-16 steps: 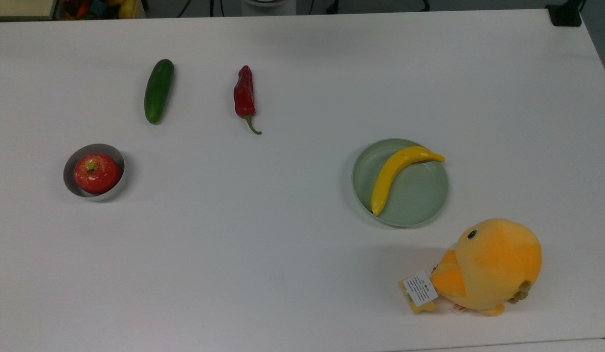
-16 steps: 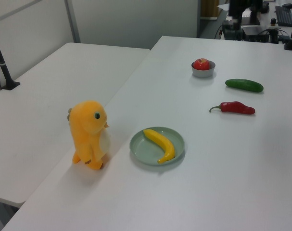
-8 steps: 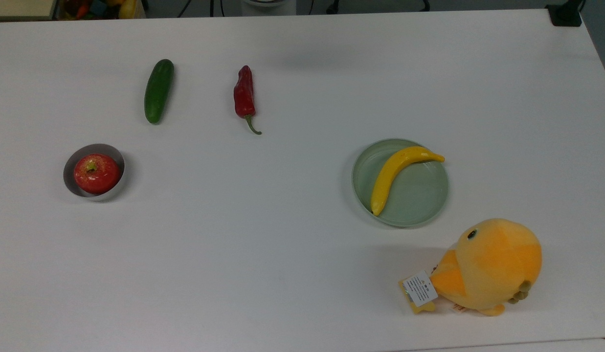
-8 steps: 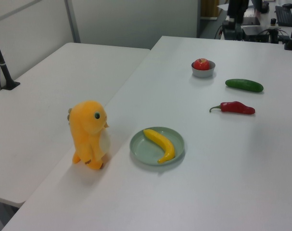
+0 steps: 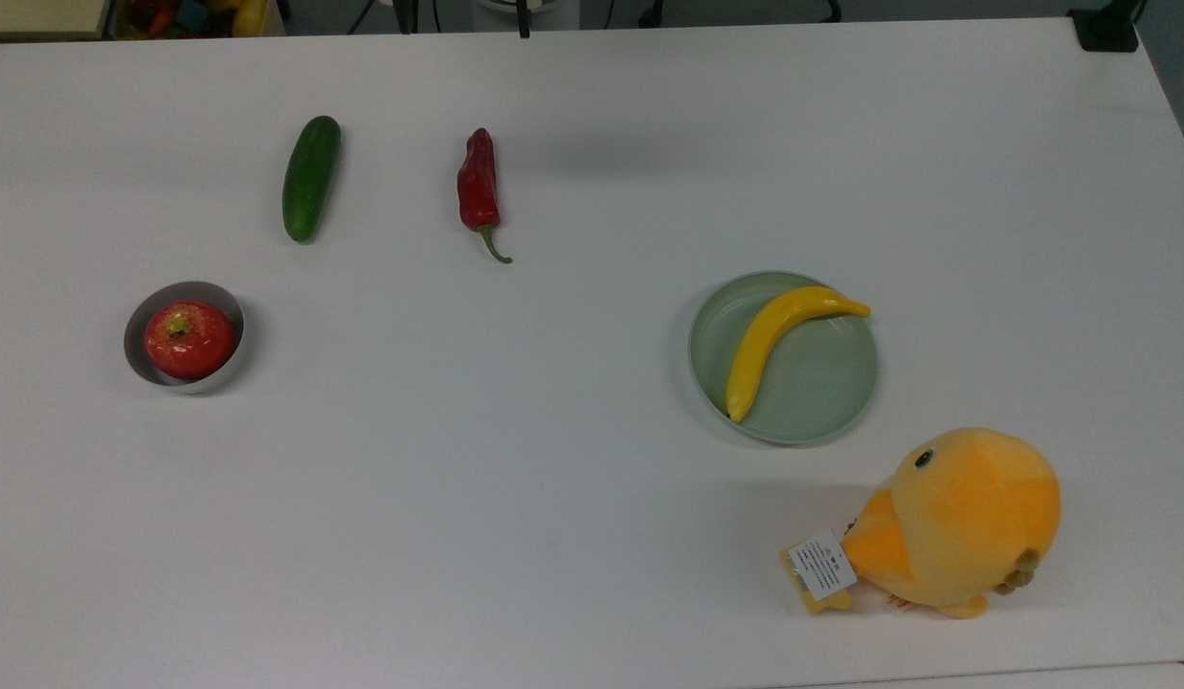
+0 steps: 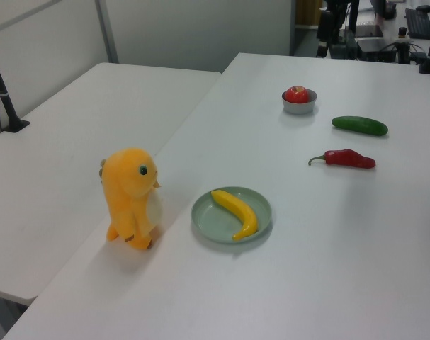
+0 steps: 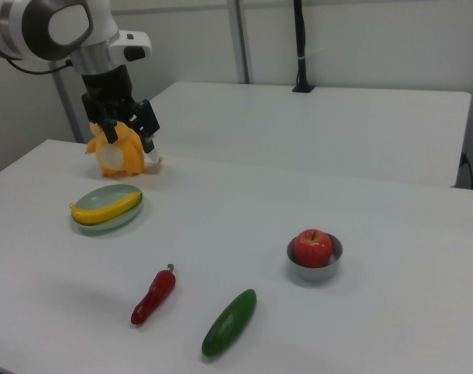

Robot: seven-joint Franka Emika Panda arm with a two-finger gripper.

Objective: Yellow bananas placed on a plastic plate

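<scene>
The white surface (image 5: pixel 572 459) carries everything, and the pale mint-green plastic plate (image 5: pixel 821 392) serves as the landmark. The Franka arm (image 7: pixel 65 31) reaches in from the right view's upper left, and its gripper (image 7: pixel 129 128) hangs high by the top view's upper edge, well away from the plate and the plush chick, with its two dark fingers (image 7: pixel 150 125) spread apart and holding nothing. The yellow-orange plush chick (image 5: pixel 965 522) stands just beside the plate, toward the top view's lower right, a paper tag (image 5: pixel 821 566) at its side. On the plate lies the yellow banana (image 5: pixel 771 340), curved across the dish with its stem tip reaching over the rim on the top view's right. Well apart from the plate, toward the top view's left, lie a green cucumber (image 5: pixel 310 178) and a red chili pepper (image 5: pixel 479 188), and farther left a small silver metal bowl (image 5: pixel 230 321) holds a red apple (image 5: pixel 189 339).
</scene>
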